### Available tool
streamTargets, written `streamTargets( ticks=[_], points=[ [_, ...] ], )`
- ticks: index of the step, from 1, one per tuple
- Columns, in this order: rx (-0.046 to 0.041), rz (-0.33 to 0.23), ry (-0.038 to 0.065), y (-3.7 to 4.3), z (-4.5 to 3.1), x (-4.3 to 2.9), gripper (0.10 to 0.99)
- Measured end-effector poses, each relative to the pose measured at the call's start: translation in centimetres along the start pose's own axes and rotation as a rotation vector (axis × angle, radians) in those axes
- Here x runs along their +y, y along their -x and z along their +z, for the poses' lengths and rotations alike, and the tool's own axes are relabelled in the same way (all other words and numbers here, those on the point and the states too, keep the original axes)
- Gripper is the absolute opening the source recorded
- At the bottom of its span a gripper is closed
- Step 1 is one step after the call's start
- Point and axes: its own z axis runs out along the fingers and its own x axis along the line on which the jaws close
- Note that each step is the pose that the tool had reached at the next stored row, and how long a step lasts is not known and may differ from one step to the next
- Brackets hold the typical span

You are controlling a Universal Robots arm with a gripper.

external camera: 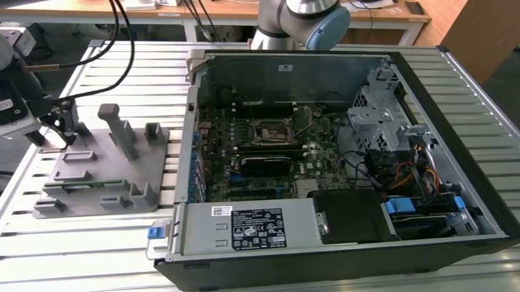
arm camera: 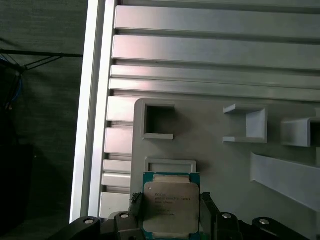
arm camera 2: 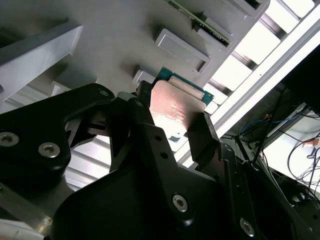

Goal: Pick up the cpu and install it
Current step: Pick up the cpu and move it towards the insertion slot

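Now, jaws clenched on the cpu (arm camera: 170,205), held over the grey fixture (arm camera: 220,160).

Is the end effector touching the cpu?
Touching. The first wrist view shows the end effector clamped against opposite edges of the cpu, with no gap on either side.

A fixture plate (external camera: 106,176) lies on the slatted table (external camera: 89,243) at the exterior view's left, just beside an open computer case (external camera: 459,115) at its right. In the case lies the motherboard (external camera: 317,146), with the socket (external camera: 272,131) near its middle and the power supply (external camera: 252,228) along the near side. The gripper (external camera: 50,131) hangs over the plate's far left corner, with the cpu (arm camera: 170,200) between its fingers.
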Motion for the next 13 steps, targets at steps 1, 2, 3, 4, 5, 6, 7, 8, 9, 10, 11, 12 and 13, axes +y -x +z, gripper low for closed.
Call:
streamTargets(
  ticks=[1, 2, 3, 4, 5, 6, 7, 8, 9, 10, 11, 12, 13],
  points=[
    [0.0000, 0.000, 0.000, 0.00, -0.05, 0.01, 0.537],
    [-0.0001, 0.000, 0.000, 0.00, -0.09, 0.02, 0.537],
    [0.0000, 0.000, 0.000, 0.00, -0.14, 0.04, 0.537],
    [0.0000, 0.000, 0.000, 0.00, -0.18, 0.05, 0.537],
    [-0.0001, 0.000, 0.000, 0.00, -0.23, 0.06, 0.537],
    [-0.0001, 0.000, 0.000, 0.00, -0.27, 0.07, 0.537],
    [0.0000, 0.000, 0.000, -0.01, -0.32, 0.08, 0.537],
    [-0.0001, 0.000, 0.000, -0.01, -0.36, 0.09, 0.537],
    [0.0000, 0.000, 0.000, -0.01, -0.42, 0.11, 0.537],
    [-0.0001, 0.000, 0.000, -0.01, -0.46, 0.12, 0.537],
    [-0.0001, 0.000, 0.000, -0.01, -0.51, 0.14, 0.537],
    [0.0000, 0.000, 0.000, -0.01, -0.56, 0.15, 0.537],
    [0.0002, 0.000, 0.000, -0.02, -0.66, 0.16, 0.537]
  ],
)
